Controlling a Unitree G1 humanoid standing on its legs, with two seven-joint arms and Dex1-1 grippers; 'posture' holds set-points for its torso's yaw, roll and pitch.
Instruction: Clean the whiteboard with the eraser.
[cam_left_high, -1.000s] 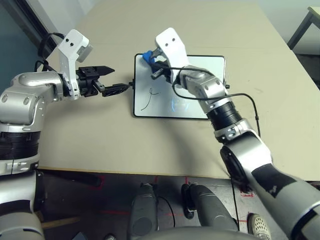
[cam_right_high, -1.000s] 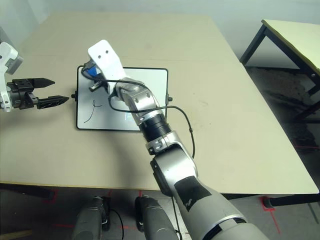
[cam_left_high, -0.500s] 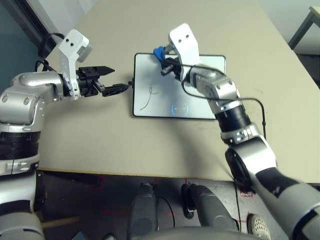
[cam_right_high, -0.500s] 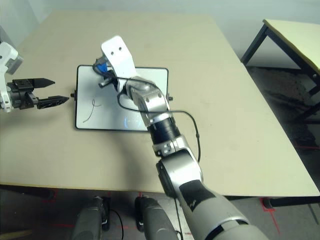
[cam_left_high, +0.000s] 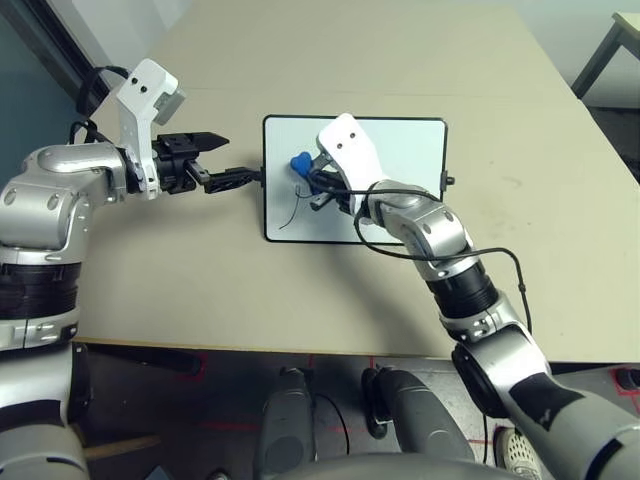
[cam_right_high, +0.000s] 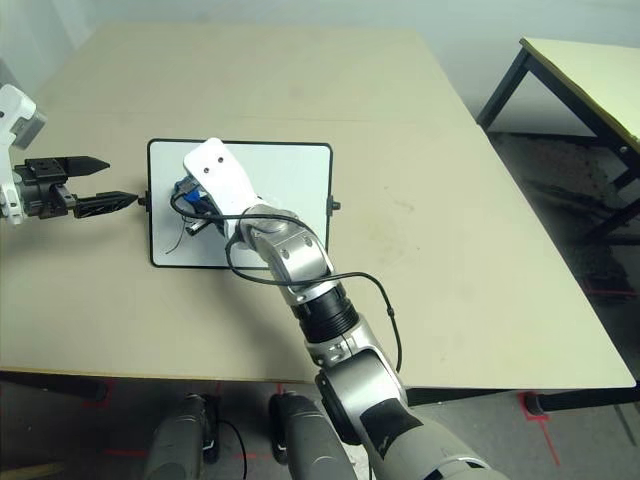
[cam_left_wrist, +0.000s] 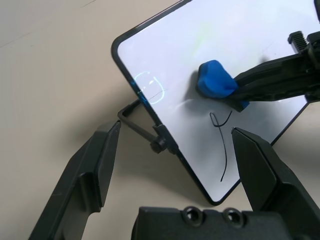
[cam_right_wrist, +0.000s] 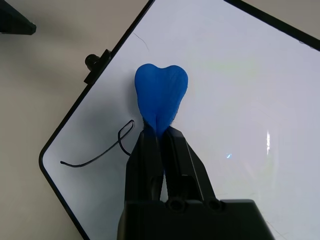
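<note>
The whiteboard (cam_left_high: 400, 150) stands propped on a stand on the tan table, with a thin dark scribble (cam_left_high: 289, 212) near its left end. My right gripper (cam_left_high: 310, 176) is shut on the blue eraser (cam_left_high: 299, 161) and holds it on the board just above the scribble. The right wrist view shows the eraser (cam_right_wrist: 161, 97) squeezed between the fingertips, beside the scribble's loop (cam_right_wrist: 124, 135). My left gripper (cam_left_high: 240, 158) stands open at the board's left short edge. In the left wrist view its fingers (cam_left_wrist: 95, 165) flank the small black knob (cam_left_wrist: 159, 145) without touching it.
The tan table (cam_left_high: 150, 270) has bare room all round the board. A black cable (cam_left_high: 505, 262) loops off my right forearm. A second table (cam_right_high: 590, 70) stands beyond the right edge, over a dark floor.
My right gripper carried the eraser from the board's far left corner, along the far edge, then back down to just above the scribble. The board slid slightly left. The left arm stayed still.
</note>
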